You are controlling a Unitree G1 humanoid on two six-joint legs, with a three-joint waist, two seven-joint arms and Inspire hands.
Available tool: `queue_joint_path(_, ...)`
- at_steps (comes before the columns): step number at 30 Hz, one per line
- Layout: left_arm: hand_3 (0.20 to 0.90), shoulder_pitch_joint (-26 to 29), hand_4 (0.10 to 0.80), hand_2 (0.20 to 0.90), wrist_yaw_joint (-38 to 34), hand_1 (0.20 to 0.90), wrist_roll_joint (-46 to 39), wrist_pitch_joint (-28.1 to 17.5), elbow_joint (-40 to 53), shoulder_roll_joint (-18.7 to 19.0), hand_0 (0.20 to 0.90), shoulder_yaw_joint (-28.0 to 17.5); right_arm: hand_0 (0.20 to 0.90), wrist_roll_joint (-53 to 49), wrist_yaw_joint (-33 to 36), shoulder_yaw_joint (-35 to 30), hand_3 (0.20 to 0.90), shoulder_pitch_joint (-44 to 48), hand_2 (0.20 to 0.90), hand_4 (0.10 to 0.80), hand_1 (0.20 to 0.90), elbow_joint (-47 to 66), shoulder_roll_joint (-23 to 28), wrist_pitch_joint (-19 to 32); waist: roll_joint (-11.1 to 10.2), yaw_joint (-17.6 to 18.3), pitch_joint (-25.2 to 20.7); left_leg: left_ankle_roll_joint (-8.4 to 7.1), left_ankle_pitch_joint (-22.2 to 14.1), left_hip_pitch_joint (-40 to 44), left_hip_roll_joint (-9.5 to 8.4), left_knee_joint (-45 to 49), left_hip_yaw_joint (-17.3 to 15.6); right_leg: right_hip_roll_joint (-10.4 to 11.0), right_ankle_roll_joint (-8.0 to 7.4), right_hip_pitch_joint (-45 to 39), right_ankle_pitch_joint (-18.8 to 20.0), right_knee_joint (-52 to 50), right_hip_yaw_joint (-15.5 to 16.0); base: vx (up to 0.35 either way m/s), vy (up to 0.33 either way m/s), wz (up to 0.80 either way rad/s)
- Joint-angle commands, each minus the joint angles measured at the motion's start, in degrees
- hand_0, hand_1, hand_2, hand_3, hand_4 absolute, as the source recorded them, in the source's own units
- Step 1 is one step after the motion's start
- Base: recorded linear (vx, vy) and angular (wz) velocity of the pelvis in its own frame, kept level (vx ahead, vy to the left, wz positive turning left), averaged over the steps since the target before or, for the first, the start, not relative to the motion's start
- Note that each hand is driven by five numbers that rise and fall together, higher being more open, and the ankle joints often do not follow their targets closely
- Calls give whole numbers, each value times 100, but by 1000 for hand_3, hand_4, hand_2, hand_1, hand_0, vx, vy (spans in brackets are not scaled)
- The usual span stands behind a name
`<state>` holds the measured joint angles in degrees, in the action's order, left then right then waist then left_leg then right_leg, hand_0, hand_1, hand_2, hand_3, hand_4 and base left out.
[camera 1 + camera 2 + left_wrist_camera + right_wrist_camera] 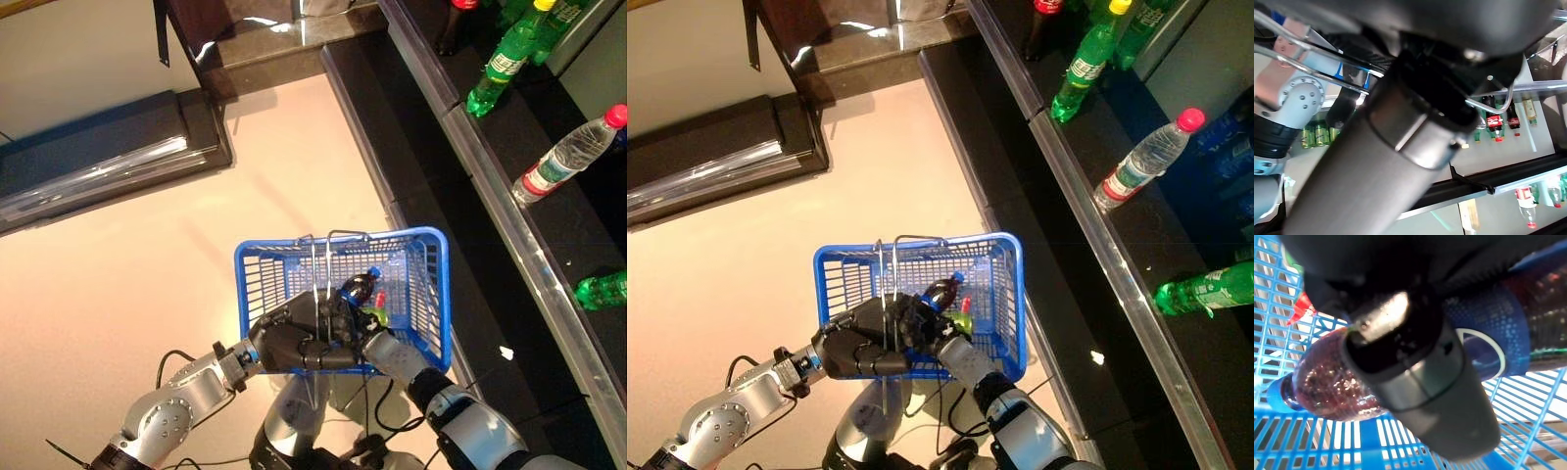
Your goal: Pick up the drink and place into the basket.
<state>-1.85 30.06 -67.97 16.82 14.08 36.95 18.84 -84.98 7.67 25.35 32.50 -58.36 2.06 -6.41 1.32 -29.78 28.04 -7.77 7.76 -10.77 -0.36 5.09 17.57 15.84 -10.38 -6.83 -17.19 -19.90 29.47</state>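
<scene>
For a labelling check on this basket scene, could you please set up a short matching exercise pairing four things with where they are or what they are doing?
Things:
1. dark cola bottle
2. blue basket
3. clear bottle with a pink cap
4. left robot hand

Places or states:
A. lying on the dark shelf at the robot's right
B. curled round the basket's wire handles
C. held over the floor, with a red-capped green bottle inside
D. gripped by the right robot hand inside the basket

Pairs: 1-D, 2-C, 3-A, 4-B
</scene>
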Motion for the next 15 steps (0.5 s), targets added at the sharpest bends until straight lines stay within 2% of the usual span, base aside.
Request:
queue_joint_path(1, 200, 713, 100, 300, 1008, 300, -1175, -702, 1878, -730, 300, -63, 900, -244, -129, -221, 900, 475, 900, 800, 900, 105, -250, 159, 169, 80, -581, 471, -560, 259, -23, 224, -177, -100, 465, 567, 1193, 278, 67, 0, 0, 0)
queue_joint_path(9, 200, 770, 100, 300, 937, 300, -1212, -702, 1837, -754, 300, -40, 900, -355, -225, -449, 900, 626, 900, 800, 900, 61, -121, 359, 178, 145, -489, 494, -578, 244, -9, 223, -244, -37, 425, 659, 1222, 215, 43, -10, 8, 0)
queue_joint_path(10, 200, 753, 100, 300, 935, 300, -1204, -703, 1833, -763, 300, -43, 900, -342, -232, -473, 900, 626, 900, 800, 900, 87, -102, 394, 205, 151, -468, 514, -462, 182, -29, 240, -254, -13, 474, 699, 1351, 241, 105, -4, 31, -1)
queue_joint_path(11, 200, 728, 100, 300, 940, 300, -1172, -713, 1802, -793, 300, -62, 900, -304, -237, -463, 900, 613, 900, 800, 900, 147, -87, 442, 175, 178, -471, 498, -584, 256, 3, 215, -283, -33, 422, 675, 1227, 209, 23, -1, 33, -1)
queue_joint_path(15, 200, 661, 100, 300, 917, 300, -967, -765, 1685, -833, 300, -62, 900, -280, -322, -500, 900, 527, 900, 800, 900, 420, -4, 638, 178, 217, -455, 510, -578, 268, 24, 191, -322, -15, 410, 701, 1225, 182, 3, 32, 10, -5)
